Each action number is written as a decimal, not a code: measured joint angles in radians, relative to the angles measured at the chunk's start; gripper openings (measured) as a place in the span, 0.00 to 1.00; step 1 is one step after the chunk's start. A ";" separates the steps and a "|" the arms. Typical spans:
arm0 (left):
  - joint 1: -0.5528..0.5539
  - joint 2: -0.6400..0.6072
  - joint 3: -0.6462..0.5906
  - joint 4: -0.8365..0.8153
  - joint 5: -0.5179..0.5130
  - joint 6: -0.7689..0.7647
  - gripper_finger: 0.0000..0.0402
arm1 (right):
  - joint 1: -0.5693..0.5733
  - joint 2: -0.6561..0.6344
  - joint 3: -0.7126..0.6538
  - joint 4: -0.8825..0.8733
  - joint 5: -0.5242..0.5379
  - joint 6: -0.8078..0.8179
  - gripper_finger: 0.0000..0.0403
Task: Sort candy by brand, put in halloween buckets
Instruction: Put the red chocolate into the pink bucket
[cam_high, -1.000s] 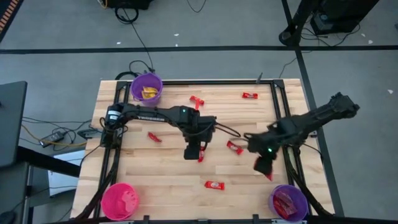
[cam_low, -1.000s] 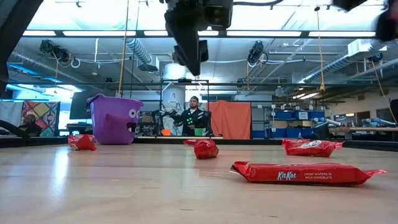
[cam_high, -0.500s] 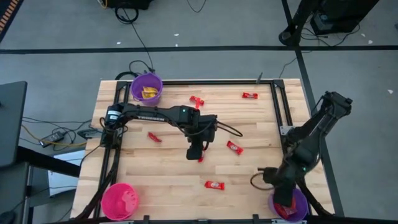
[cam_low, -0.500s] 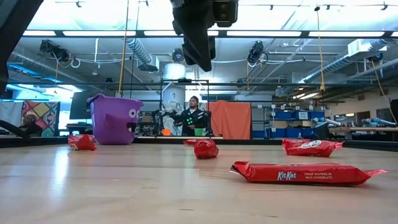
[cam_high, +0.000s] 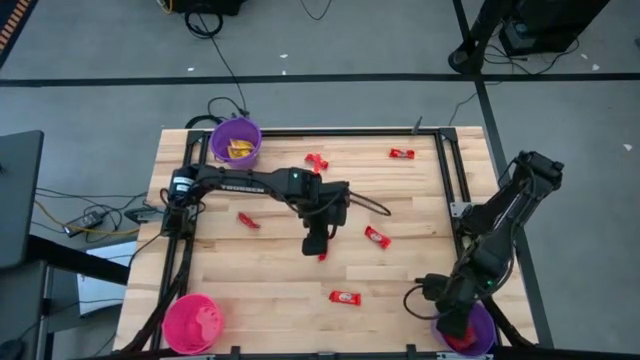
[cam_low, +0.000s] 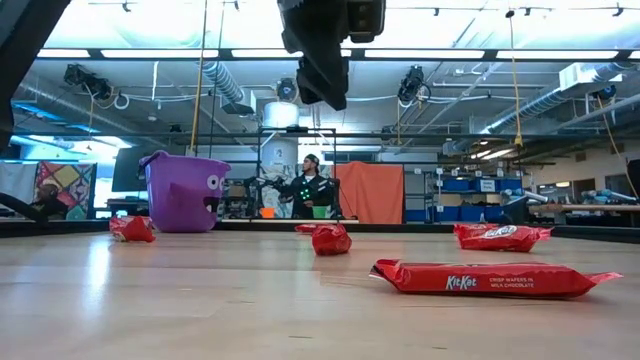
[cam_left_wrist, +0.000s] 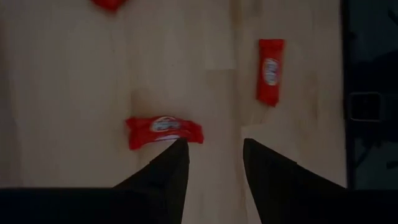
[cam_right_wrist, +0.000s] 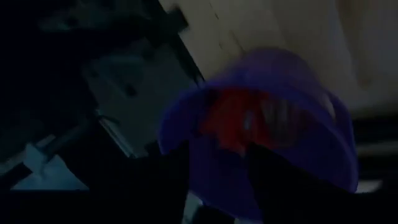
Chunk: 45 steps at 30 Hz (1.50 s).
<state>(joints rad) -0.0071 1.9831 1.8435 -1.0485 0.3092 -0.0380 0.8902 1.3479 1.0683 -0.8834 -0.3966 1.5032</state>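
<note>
From above, the right gripper (cam_high: 455, 325) hangs over the near purple bucket (cam_high: 484, 322).

Left wrist: left gripper (cam_left_wrist: 214, 149), jaws apart, above a red bar (cam_left_wrist: 164, 132) lying crosswise on the table (cam_left_wrist: 74, 93).

Right wrist: jaws apart over red candy (cam_right_wrist: 239, 118).

You have three buckets in the high view: a purple bucket (cam_high: 235, 141) at upper left holding yellow packets (cam_high: 239, 150), a pink bucket (cam_high: 192, 323) at lower left, and a second purple bucket (cam_high: 468, 330) at lower right with red bars inside. Loose on the tabletop (cam_high: 270, 280) you can count six red bars: one at upper centre (cam_high: 317, 162), one at upper right (cam_high: 401, 154), one at left of centre (cam_high: 248, 221), one right of centre (cam_high: 377, 237), one at lower centre (cam_high: 345, 297), and one partly hidden under the middle arm (cam_high: 321, 254).
</note>
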 joint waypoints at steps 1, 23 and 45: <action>0.009 0.000 0.000 -0.003 -0.004 0.000 0.39 | 0.001 -0.010 0.001 0.004 0.037 -0.001 0.43; 0.430 0.048 0.000 0.129 -0.052 0.276 0.39 | -0.130 -0.204 0.098 0.036 0.939 -0.274 0.42; 0.609 0.308 0.002 0.180 -0.152 0.525 0.39 | -0.410 -0.176 0.097 0.047 0.824 -0.356 0.42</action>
<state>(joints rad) 0.6023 2.2913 1.8458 -0.8687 0.1572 0.4867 0.4802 1.1717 1.1652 -0.8364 0.4271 1.1477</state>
